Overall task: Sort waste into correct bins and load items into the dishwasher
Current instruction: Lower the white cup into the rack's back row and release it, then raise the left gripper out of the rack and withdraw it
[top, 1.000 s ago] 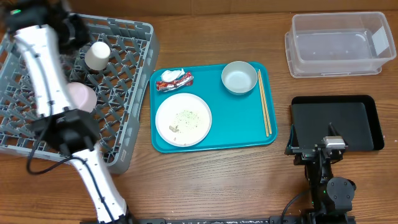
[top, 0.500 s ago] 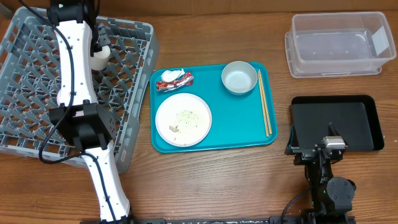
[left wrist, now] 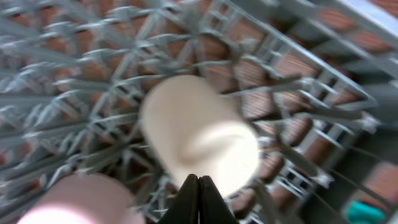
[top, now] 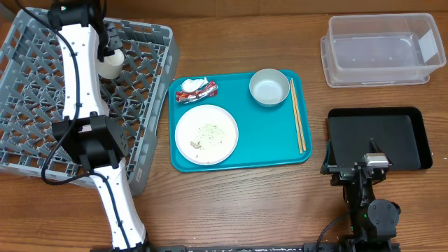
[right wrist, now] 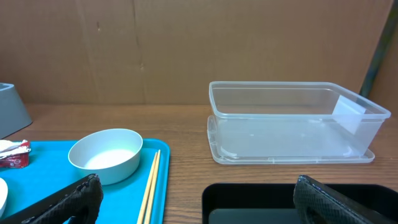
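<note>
At the far left we see the grey rack (top: pixel 150 42) on the counter (top: pixel 238 203). The left arm (top: pixel 79 70) stretches across the rack and hides part of its grid. The small white cup (top: pixel 110 63) rests on the grid near the rack's far right corner.

In the wrist view the left end effector (left wrist: pixel 199 190) is pinched tight with nothing between its fingers, its tip just in front of the cup. A pale rounded shape (left wrist: pixel 81 199) beside it is too blurred to name.

The rack's right wall stands between the cup and the teal tray (top: pixel 241 157). On that tray, from the left, sit the red-and-white wrapper (top: pixel 198 89), the white plate (top: pixel 206 134) with rice bits (top: pixel 208 130) on it, and the small white bowl (top: pixel 269 87). The chopsticks (top: pixel 297 115) lie along its right edge.

Further right are the clear tub (top: pixel 381 49) and, nearer us, the black tray (top: pixel 381 136). The right end effector (right wrist: pixel 199 208) gapes wide and empty at the black tray's near edge.
</note>
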Motion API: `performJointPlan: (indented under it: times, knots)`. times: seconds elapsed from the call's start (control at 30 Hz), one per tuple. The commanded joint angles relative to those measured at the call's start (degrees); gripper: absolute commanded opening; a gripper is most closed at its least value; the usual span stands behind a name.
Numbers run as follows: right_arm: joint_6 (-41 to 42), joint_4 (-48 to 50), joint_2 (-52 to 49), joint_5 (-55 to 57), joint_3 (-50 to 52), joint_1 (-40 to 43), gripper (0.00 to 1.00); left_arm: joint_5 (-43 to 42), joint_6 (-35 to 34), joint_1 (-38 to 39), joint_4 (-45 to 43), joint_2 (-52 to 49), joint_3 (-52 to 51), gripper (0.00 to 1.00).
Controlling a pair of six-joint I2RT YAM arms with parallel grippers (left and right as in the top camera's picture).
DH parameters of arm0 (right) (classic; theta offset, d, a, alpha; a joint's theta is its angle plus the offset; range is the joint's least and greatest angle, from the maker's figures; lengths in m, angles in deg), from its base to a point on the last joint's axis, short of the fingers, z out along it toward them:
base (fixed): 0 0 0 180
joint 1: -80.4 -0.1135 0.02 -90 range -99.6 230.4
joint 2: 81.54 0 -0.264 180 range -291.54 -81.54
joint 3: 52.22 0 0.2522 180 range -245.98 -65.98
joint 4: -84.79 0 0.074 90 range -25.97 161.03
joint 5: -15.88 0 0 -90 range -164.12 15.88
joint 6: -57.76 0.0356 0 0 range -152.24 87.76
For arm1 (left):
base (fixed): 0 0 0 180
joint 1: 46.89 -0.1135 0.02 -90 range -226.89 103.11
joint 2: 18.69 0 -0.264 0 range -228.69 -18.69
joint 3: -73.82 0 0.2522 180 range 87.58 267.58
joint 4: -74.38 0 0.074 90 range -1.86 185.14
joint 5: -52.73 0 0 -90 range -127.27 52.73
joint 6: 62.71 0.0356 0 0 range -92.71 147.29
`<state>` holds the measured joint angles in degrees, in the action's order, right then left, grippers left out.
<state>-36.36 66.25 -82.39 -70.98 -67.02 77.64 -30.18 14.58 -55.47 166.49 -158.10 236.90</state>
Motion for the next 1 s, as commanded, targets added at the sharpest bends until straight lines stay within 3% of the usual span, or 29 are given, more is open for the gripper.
performJointPlan:
  times: [0.0, 0.57, 0.73, 0.97]
  knots:
    - [-0.2, 0.2, 0.7, -0.3, 0.6, -0.4, 1.0, -4.5, 5.0, 1.1, -0.2, 0.3, -0.1, 0.04]
    - [-0.2, 0.2, 0.7, -0.3, 0.6, -0.4, 1.0, 3.6, 4.9, -0.1, -4.0, 0.0, -9.1, 0.04]
    - [-0.2, 0.2, 0.7, -0.3, 0.6, -0.4, 1.0, 12.9, -3.0, -0.9, -3.5, 0.1, -8.0, 0.04]
    - [-0.2, 0.2, 0.7, -0.3, 0.6, -0.4, 1.0, 14.7, -7.8, -2.9, -1.0, 0.6, -3.4, 0.04]
